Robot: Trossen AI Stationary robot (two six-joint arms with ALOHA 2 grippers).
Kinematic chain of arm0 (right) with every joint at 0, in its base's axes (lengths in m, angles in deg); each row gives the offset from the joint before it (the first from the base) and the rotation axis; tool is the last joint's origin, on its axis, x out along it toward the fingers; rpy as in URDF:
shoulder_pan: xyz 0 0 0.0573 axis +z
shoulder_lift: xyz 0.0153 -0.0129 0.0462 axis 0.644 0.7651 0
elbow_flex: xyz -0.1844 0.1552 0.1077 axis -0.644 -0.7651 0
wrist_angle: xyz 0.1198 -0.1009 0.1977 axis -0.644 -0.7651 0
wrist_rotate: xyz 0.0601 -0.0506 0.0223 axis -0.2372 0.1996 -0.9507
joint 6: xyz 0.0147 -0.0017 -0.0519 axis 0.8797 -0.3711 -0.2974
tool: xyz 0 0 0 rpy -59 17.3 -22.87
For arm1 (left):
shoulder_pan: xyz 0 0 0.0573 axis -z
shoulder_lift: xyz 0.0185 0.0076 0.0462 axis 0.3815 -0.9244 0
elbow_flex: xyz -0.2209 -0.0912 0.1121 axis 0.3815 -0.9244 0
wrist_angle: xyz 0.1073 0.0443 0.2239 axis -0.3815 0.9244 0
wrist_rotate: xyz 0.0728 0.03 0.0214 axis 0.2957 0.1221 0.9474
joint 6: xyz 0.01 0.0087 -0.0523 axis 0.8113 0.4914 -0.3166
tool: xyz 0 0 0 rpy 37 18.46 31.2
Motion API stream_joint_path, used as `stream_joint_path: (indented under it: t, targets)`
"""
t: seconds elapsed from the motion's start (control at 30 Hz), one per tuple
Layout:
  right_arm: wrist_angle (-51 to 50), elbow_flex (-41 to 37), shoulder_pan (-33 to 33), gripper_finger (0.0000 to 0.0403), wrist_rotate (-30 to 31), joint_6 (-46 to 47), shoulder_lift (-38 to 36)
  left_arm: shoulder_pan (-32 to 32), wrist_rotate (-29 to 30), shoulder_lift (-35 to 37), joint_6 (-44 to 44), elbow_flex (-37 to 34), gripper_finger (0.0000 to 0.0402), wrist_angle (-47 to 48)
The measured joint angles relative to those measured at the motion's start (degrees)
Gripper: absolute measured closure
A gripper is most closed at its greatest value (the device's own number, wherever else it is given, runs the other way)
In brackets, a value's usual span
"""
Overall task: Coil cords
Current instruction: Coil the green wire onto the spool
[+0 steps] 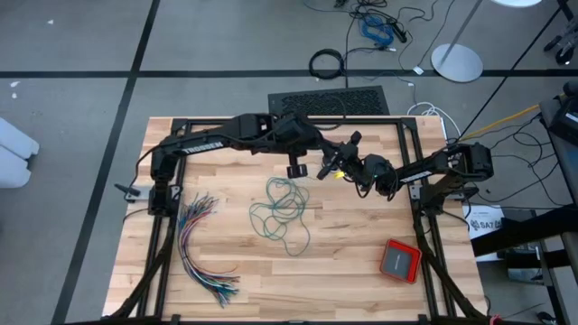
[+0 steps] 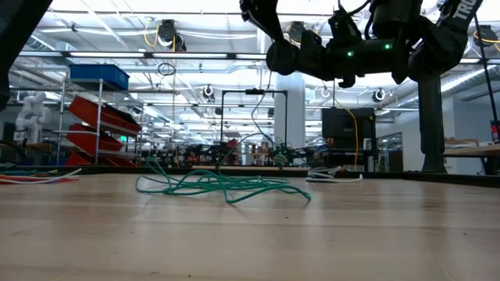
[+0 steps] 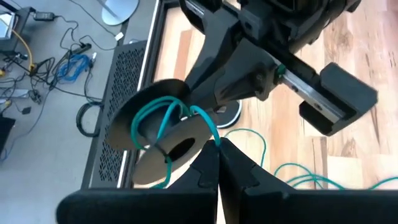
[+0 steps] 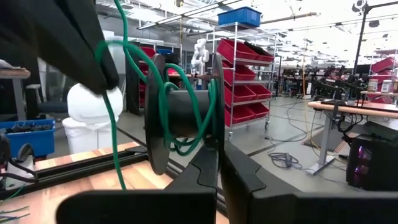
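Teal-green cord [image 1: 282, 212] lies in a loose tangle on the middle of the worktop [image 1: 361, 271], with one strand rising to a dark spool [image 4: 183, 115] held above the far middle. The right end effector [image 4: 219, 165] is clamped on the spool's rim. The left end effector [image 3: 217, 163] pinches the cord just beside the spool.

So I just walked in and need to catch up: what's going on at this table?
Both arms are raised over the far side of the table. The right gripper is shut on a black spool, and the left gripper is shut on the teal-green cord. A few turns are on the spool; most of the cord lies loose on the wood.
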Motion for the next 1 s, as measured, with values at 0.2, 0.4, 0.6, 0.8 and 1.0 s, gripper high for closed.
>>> stream_joint_path:
  t: [0.2, 0.4, 0.6, 0.8, 1.0]
  targets:
    - [-0.20, 0.00, 0.23, 0.0403, -0.22, 0.04, 0.00, -1.72, 2.33, 0.04, 0.00, 2.33, 0.0401, 3.27]
    - [-0.17, -0.02, 0.79, 0.0403, -0.22, -0.15, 0.00, -4.50, 2.68, 0.04, -0.36, 2.33, 0.0401, 6.09]
    - [0.56, 0.00, 0.79, 0.0403, -2.34, 0.91, 0.00, -6.41, 3.30, 0.04, 0.29, 2.33, 0.0402, 6.52]
    - [1.38, 0.00, 0.76, 0.0403, -2.87, 1.46, 0.00, -7.35, 2.56, 0.04, 1.59, 2.33, 0.0402, 6.56]
    - [2.00, 0.00, 0.79, 0.0403, -2.99, 1.49, 0.00, -7.35, 0.82, 0.04, 2.74, 2.33, 0.0384, 5.75]
